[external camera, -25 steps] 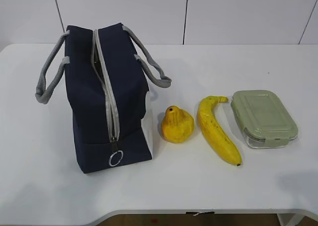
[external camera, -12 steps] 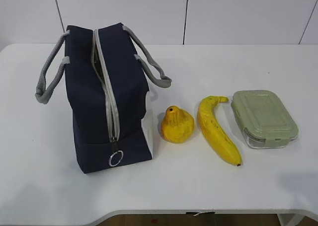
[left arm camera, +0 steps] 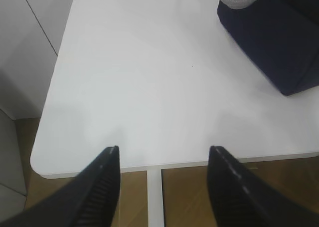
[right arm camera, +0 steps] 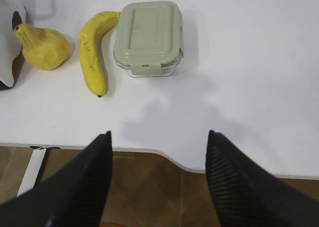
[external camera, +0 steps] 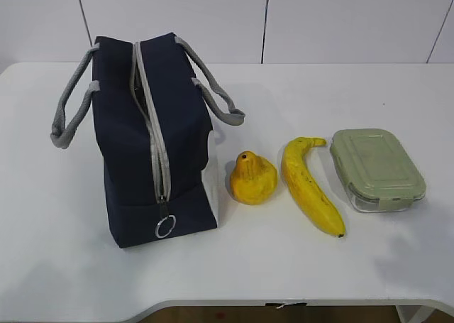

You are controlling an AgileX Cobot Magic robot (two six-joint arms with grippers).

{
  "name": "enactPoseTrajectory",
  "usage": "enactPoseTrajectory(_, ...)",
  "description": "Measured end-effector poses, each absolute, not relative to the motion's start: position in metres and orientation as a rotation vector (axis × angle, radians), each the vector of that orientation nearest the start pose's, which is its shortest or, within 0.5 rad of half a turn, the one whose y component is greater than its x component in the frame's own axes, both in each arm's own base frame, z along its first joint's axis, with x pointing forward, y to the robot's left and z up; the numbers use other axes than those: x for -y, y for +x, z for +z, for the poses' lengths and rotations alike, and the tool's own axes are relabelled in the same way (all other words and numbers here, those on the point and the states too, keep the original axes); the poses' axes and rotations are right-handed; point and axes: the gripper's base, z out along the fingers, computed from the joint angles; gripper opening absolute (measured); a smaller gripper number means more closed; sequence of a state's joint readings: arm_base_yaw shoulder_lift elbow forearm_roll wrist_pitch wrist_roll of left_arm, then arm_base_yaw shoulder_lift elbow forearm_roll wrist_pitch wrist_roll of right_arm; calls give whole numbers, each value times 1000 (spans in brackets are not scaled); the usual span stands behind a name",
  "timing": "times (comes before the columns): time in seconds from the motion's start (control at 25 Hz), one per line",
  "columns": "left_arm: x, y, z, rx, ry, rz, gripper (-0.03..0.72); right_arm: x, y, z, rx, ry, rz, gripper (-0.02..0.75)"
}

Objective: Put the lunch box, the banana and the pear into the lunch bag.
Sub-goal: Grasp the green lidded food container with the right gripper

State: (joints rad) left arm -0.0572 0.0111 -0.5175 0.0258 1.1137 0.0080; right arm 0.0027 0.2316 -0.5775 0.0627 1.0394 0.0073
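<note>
The navy lunch bag (external camera: 152, 135) stands on the left of the white table (external camera: 71, 252), its grey zipper strip partly open and the ring pull (external camera: 164, 227) at the near end. The pear (external camera: 252, 178) sits just right of the bag. The banana (external camera: 309, 185) lies beside it, then the lunch box (external camera: 377, 168) with its sage-green lid. Neither gripper shows in the exterior view. My left gripper (left arm camera: 163, 148) is open and empty over the table's near left edge, the bag's corner (left arm camera: 279, 37) far right of it. My right gripper (right arm camera: 159, 133) is open and empty at the near edge, short of the lunch box (right arm camera: 148, 37), banana (right arm camera: 93, 50) and pear (right arm camera: 44, 47).
The bag's grey webbing handles (external camera: 69, 110) hang out to both sides. White wall panels stand behind the table. The table's front edge curves in near its right end (right arm camera: 189, 167), with wooden floor below.
A faint shadow has spread over the table's near right corner in the exterior view. The bag, pear, banana and lunch box have not moved.
</note>
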Motion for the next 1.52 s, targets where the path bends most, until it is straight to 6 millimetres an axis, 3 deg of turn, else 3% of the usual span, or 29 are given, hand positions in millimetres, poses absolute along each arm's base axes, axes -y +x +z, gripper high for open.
enactPoseTrajectory(0.24, -3, -7, 278, -2090, 66, 1, 430, -5, 74, 325, -2296, 40, 94, 476)
enactPoseTrajectory(0.4, -3, -7, 278, -2090, 66, 1, 430, -5, 116, 338, -2379, 53, 101, 475)
enactPoseTrajectory(0.68, -3, -7, 278, -2090, 66, 1, 430, -6, 187, 344, -2532, 64, 110, 476)
enactPoseTrajectory(1.0, -3, -7, 278, -2090, 66, 1, 430, -16, 261, 332, -2716, -91, 216, 475)
enactPoseTrajectory(1.2, -3, -7, 278, -2090, 66, 1, 430, -17, 293, 325, -2739, -202, 352, 476)
enactPoseTrajectory(1.52, -3, -7, 278, -2090, 66, 1, 430, 10, 326, 291, -2746, -261, 652, 475)
